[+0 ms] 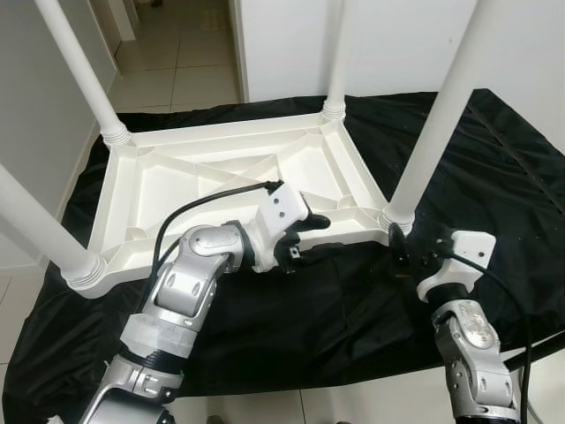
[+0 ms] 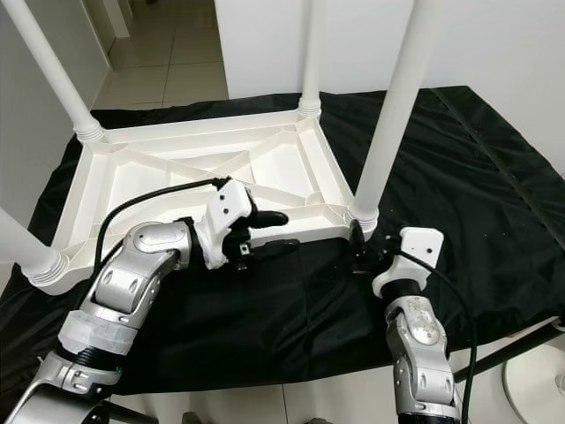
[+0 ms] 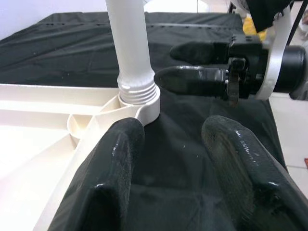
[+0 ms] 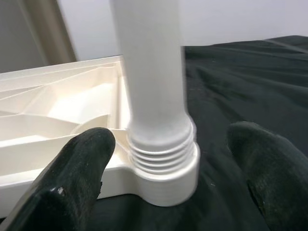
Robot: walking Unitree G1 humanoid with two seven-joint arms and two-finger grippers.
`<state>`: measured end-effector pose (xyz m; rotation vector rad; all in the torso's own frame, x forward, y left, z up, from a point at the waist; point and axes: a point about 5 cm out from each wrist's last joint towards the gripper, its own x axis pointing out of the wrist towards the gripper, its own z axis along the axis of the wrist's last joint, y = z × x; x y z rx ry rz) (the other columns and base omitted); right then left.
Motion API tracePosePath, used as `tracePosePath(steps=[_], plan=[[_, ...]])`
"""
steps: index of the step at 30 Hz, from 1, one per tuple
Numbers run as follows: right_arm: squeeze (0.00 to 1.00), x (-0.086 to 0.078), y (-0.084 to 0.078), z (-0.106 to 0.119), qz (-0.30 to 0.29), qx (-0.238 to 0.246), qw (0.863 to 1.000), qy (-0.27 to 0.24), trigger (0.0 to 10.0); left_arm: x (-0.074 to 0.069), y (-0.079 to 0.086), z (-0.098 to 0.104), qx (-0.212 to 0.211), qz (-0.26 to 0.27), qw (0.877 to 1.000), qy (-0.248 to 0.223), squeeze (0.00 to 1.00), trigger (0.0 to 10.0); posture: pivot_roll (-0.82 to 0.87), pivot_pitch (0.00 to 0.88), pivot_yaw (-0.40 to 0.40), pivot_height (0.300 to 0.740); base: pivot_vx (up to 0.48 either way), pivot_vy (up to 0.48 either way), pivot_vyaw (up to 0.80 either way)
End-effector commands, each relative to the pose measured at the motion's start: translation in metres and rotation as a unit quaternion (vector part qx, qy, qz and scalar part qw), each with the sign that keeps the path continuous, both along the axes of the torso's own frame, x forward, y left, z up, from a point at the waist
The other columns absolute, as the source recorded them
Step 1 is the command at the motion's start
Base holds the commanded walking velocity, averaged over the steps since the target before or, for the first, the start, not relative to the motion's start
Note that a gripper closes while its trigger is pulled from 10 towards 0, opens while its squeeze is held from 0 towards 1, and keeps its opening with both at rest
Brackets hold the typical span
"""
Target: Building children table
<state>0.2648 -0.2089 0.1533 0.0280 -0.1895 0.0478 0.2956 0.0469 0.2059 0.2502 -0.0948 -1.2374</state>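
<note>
table leg (image 4: 154,96) between open right gripper (image 4: 168,173) fingers

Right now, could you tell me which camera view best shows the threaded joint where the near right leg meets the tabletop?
The right wrist view: the threaded joint sits large between the open fingers. The left wrist view shows it smaller; the eye views show it tiny.

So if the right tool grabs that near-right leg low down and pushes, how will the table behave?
The leg is smooth, round plastic, so probably slippery. The upside-down tabletop looks hollow and ribbed, likely light; on the black cloth it may slide rather than tip.
</note>
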Motion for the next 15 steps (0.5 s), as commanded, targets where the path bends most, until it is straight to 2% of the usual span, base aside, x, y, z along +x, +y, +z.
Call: tracePosePath(steps=[1, 13, 15], plan=[[0.0, 0.001, -0.001, 0.001, 0.009, 0.002, 1.0, 0.002, 10.0, 0.009, 0.007, 0.002, -0.029, 0.119, 0.992, -0.006, 0.0, 10.0, -0.09, 0.03, 0.022, 0.74, 0.0, 0.0, 0.0], [0.0, 0.018, -0.009, 0.009, 0.044, -0.022, 0.999, 0.002, 10.0, -0.001, -0.002, 0.011, -0.047, 0.121, 0.991, -0.01, 0.0, 10.0, -0.08, 0.019, 0.013, 0.74, 0.0, 0.0, 0.0], [0.0, 0.026, -0.012, 0.014, 0.043, -0.027, 0.999, -0.001, 10.0, -0.003, -0.004, 0.011, -0.046, 0.118, 0.992, -0.01, 0.0, 10.0, -0.08, 0.015, 0.009, 0.74, 0.0, 0.0, 0.0]])
